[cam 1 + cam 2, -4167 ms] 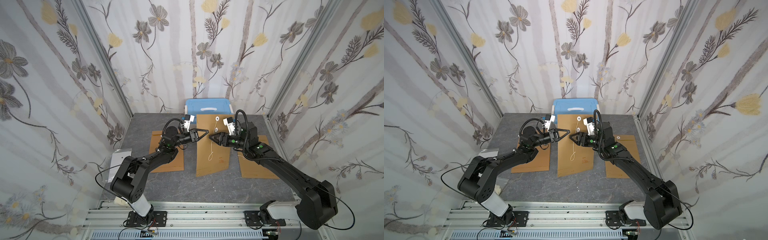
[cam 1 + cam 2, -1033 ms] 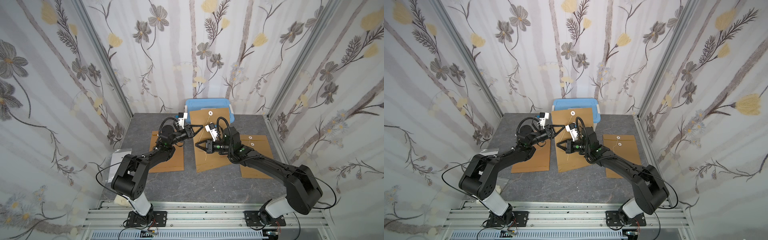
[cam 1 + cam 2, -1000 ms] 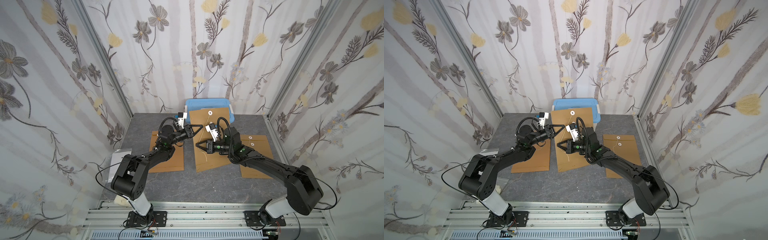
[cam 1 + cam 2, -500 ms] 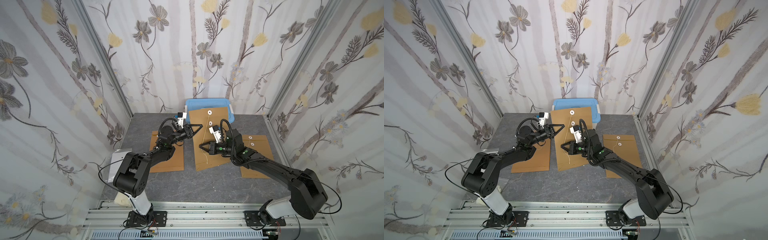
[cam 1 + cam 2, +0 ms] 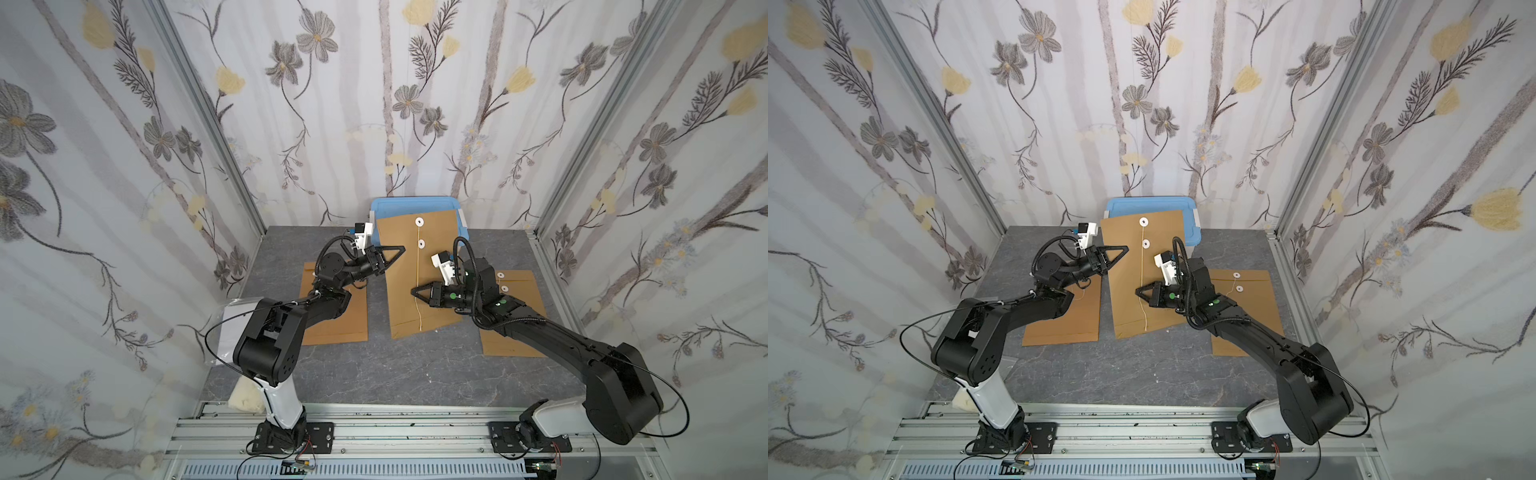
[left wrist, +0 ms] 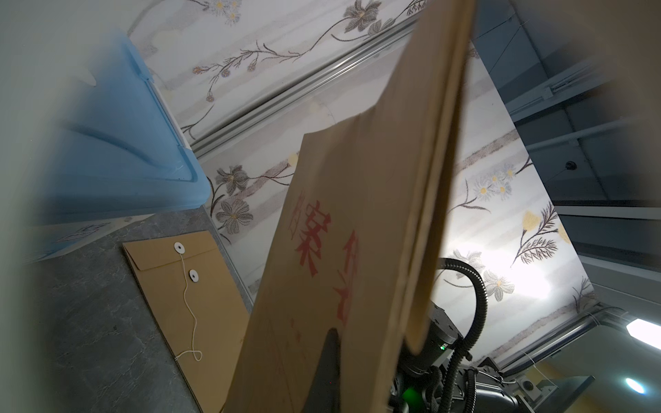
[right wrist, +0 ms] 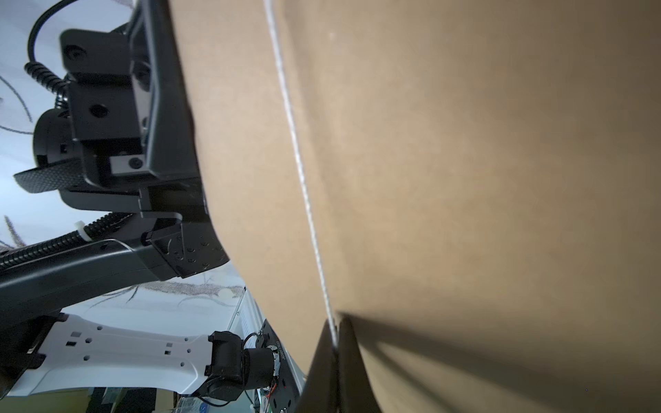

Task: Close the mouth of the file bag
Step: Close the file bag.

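Note:
The brown file bag (image 5: 432, 266) (image 5: 1125, 286) stands tilted in the middle, its top over the blue box. Two white round buttons (image 5: 419, 222) sit near its mouth, and a thin white string (image 5: 417, 270) (image 7: 304, 186) runs down its face from them. My left gripper (image 5: 401, 248) (image 5: 1125, 248) (image 6: 332, 357) is shut on the bag's left edge and holds it off the table. The face with red print (image 6: 322, 232) shows in the left wrist view. My right gripper (image 5: 413, 292) (image 5: 1137, 292) (image 7: 334, 332) is shut on the string partway down the bag.
A blue plastic box (image 5: 415, 205) stands at the back wall. Two more brown file bags lie flat, one on the left (image 5: 336, 316) and one on the right (image 5: 519, 316). A white sheet (image 5: 228, 332) lies at the table's left edge.
My right gripper has moved a little lower down the bag's face and shut on the string. The left gripper keeps its grip on the bag's edge and has barely moved.

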Controlling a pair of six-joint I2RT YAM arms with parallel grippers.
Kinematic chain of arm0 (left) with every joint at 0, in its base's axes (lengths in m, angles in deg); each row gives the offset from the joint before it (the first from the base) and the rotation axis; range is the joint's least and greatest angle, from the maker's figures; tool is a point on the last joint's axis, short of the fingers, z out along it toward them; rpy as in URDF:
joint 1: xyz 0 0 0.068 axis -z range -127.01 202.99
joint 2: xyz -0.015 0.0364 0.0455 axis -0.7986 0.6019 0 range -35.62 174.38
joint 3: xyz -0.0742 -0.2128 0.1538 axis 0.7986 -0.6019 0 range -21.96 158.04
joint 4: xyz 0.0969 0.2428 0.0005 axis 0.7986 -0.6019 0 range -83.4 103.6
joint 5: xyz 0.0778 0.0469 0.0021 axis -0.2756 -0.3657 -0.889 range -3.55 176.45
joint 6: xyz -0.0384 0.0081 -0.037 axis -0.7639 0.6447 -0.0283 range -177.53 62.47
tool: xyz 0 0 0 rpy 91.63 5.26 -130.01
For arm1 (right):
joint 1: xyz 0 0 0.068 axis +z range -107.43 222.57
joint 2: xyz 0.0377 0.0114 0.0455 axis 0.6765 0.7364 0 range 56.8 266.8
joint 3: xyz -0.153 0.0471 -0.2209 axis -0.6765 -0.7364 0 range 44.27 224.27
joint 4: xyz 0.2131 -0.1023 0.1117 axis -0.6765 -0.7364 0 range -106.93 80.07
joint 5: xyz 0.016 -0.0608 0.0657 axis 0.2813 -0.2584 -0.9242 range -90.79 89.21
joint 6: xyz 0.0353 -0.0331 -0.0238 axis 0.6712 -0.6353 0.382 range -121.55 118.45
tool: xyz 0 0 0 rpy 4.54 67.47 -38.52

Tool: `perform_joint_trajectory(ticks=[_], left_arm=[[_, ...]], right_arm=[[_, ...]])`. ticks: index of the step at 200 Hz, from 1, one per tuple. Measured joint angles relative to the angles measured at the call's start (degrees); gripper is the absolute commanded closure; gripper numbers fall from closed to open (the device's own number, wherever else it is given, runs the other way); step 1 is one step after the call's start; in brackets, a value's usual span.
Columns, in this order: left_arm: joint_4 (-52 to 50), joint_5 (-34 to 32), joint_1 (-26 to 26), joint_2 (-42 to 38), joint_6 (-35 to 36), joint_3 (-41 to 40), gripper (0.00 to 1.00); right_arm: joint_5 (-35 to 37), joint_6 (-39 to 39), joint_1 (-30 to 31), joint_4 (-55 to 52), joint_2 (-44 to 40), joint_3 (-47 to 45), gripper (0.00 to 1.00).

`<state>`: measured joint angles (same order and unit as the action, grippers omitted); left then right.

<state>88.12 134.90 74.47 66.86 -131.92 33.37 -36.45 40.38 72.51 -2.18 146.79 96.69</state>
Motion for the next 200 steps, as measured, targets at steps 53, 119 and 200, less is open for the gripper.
perform_joint_trajectory(ticks=[53,119,200], left_arm=[[1.99,0.79,0.0,0.85,-1.73,0.26,1.0],[2.23,1.07,0.44,0.85,-2.12,0.28,1.0],[2.36,1.25,0.48,0.96,-2.32,0.31,1.0]], right_arm=[[-2.32,-0.92,-2.84,-2.16,0.13,0.0,1.0],[-2.82,-4.76,-4.55,-10.73,-0.31,3.72,1.0],[-7.02,-11.61,-15.69,-24.39,-2.8,8.33,1.0]])
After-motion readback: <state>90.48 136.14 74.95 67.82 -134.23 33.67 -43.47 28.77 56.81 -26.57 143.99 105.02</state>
